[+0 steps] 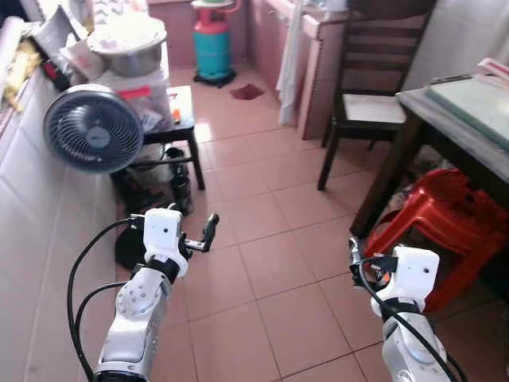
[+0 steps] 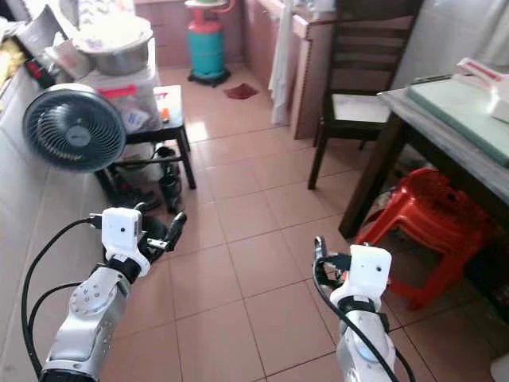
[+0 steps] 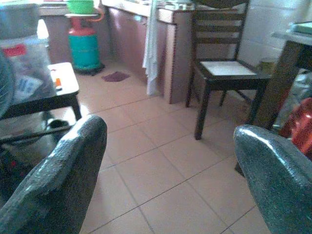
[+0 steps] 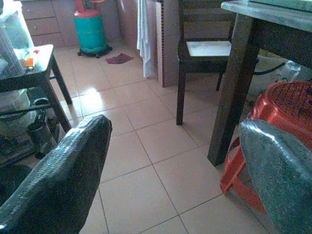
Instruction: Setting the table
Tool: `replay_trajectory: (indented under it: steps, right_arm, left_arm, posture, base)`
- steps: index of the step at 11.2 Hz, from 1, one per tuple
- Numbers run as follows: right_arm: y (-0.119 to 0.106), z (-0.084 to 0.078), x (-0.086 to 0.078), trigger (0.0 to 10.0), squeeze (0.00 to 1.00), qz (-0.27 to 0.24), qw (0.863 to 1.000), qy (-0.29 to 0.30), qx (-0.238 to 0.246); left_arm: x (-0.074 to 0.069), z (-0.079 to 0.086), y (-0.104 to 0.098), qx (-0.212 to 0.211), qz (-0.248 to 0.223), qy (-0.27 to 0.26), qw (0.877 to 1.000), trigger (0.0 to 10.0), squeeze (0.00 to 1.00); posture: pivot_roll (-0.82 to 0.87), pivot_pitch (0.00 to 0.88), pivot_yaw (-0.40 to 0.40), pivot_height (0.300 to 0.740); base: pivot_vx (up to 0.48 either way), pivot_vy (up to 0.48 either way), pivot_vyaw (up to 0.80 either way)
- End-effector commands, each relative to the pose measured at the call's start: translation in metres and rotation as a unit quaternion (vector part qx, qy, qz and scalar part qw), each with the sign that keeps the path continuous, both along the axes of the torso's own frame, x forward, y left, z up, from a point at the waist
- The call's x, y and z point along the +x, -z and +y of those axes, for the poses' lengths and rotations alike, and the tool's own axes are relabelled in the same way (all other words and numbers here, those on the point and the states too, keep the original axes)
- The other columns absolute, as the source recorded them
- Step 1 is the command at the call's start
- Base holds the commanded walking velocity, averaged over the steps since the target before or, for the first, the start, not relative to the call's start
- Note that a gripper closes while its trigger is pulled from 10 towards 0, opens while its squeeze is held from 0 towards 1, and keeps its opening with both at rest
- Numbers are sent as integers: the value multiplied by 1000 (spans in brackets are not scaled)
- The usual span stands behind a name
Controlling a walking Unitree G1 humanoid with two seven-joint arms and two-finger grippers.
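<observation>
Worktop edge runs away past the dark chair, red stool beneath; left gripper and right gripper jaws wide apart, empty.

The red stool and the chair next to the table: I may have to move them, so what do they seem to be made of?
The red stool looks like moulded plastic: one uniform glossy red with a perforated seat. The chair looks like dark-stained wood, with a slatted back and square legs; its pale seat pad may be cushion or laminate, hard to tell. The table leg also looks like dark wood.

A green mat lies on the dark table, above a red stool on the tiled floor.
</observation>
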State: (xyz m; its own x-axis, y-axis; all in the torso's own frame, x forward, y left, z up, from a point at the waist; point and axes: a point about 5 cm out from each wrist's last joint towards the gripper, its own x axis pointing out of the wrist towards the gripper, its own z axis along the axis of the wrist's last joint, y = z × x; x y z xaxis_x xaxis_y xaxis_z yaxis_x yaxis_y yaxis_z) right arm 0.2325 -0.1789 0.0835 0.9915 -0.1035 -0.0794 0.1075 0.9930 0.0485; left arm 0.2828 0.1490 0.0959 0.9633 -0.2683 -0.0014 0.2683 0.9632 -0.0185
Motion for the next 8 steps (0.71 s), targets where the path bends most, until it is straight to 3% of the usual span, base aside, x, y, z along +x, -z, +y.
replay_trajectory:
  steps: [1,6,8]
  right_arm:
    - [-4,-1,0,10000,0,-6,1000,-3,-3]
    - [-6,-1,4,10000,0,-6,1000,-12,-8]
    - [-6,-3,4,10000,0,-6,1000,-10,-10]
  left_arm:
    - [2,-2,-2,-2,-5,7,1000,10000,0]
    - [2,-5,1,-9,-4,8,1000,10000,0]
    - [1,-3,1,-9,-4,6,1000,10000,0]
  posture:
    - [27,59,18,740]
    - [27,60,3,740]
    - [27,60,3,740]
  base:
    - [0,0,-800]
    - [0,0,-800]
    - [249,0,-800]
